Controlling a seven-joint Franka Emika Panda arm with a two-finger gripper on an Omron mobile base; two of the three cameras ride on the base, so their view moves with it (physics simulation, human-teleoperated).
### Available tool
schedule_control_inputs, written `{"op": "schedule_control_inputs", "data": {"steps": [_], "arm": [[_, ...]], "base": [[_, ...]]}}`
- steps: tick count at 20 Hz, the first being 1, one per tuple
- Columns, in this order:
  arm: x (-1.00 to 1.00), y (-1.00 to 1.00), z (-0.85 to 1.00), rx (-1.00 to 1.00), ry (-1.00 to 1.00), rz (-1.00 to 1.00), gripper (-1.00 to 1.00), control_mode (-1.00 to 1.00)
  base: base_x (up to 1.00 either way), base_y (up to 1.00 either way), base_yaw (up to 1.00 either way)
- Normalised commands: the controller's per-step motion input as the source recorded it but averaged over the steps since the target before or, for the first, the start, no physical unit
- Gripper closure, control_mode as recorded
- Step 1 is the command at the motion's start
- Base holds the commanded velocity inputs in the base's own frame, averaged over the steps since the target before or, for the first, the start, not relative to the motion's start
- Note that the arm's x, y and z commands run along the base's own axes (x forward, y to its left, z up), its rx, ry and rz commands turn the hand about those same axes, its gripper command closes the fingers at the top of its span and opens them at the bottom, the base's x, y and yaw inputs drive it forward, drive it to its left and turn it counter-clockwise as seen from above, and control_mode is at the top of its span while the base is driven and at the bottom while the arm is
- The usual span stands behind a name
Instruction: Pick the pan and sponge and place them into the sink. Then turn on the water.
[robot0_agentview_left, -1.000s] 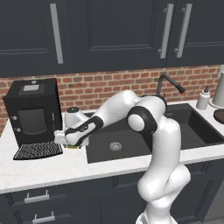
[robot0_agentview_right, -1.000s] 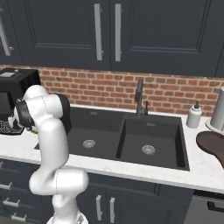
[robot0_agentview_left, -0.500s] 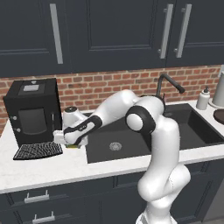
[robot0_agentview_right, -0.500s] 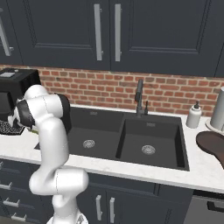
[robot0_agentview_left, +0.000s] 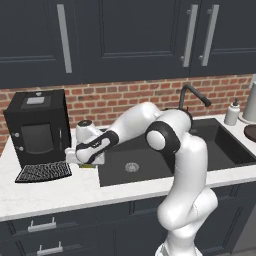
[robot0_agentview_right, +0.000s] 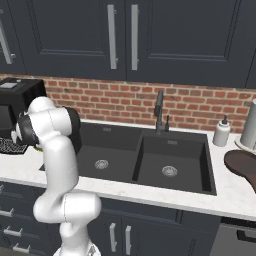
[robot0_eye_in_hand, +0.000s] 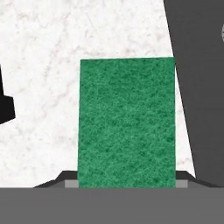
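Observation:
The green sponge (robot0_eye_in_hand: 127, 122) lies on the white counter just left of the sink (robot0_eye_in_hand: 201, 87). My gripper (robot0_eye_in_hand: 127, 181) is low over it, and its fingertips (robot0_eye_in_hand: 65, 181) press against the sponge's two long sides, so it is shut on the sponge. From the left base view the gripper (robot0_agentview_left: 87, 159) hides all but a yellow-green sliver of the sponge (robot0_agentview_left: 90, 165). The black double sink (robot0_agentview_left: 150, 170) (robot0_agentview_right: 150, 150) holds nothing. The dark pan (robot0_agentview_right: 244, 165) rests on the counter at the far right. No water is in view at the faucet (robot0_agentview_right: 159, 110).
A black coffee machine (robot0_agentview_left: 37, 125) with a grille tray stands left of the gripper. A soap bottle (robot0_agentview_right: 220, 132) and a pale canister (robot0_agentview_right: 248, 125) stand at the back right, behind the pan.
The jaws have closed onto the sponge's sides. The arm has hardly moved, and the sponge still lies on the counter.

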Motion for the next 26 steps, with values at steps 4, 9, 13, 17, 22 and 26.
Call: {"op": "schedule_control_inputs", "data": {"steps": [4,9,13,17,22,26], "arm": [[-0.04,-0.19,0.08,0.03,-0.01,0.13,1.0,-1.0],[-0.17,-0.26,0.35,0.03,-0.01,0.16,1.0,-1.0],[-0.25,-0.34,0.52,0.02,-0.02,0.15,1.0,-1.0],[-0.25,-0.43,0.5,0.0,-0.02,0.1,1.0,-1.0],[-0.07,-0.59,0.02,0.0,0.0,0.02,1.0,-1.0],[0.0,-0.47,0.0,0.0,0.0,0.04,1.0,-1.0]], "base": [[0.0,0.0,0.0],[0.0,0.0,0.0],[0.0,0.0,0.0],[0.0,0.0,0.0],[0.0,0.0,0.0],[0.0,0.0,0.0]]}}
